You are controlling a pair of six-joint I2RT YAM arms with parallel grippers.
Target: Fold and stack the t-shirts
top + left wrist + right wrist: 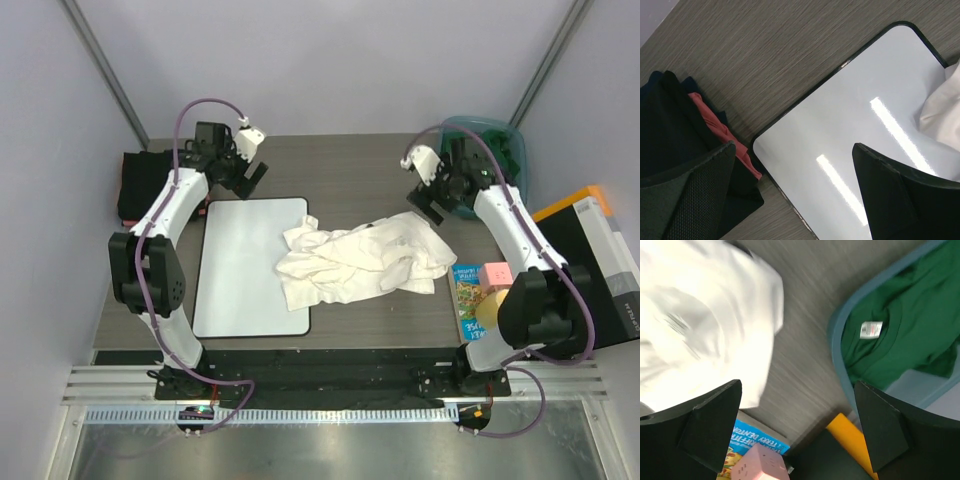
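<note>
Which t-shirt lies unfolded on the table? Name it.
The white t-shirt, crumpled at centre; the dark stack at left is folded, the green one sits in the bin.

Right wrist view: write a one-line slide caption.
Open right claw between white t-shirt and green t-shirt lying in teal bin.

The crumpled t-shirt I see is white; the board white with a black rim; the counter grey-brown woodgrain. My left claw is black, as are the stacked t-shirts, bar a pinkish-red one (just a sliver). The binned t-shirt is green, its bin teal.
</note>
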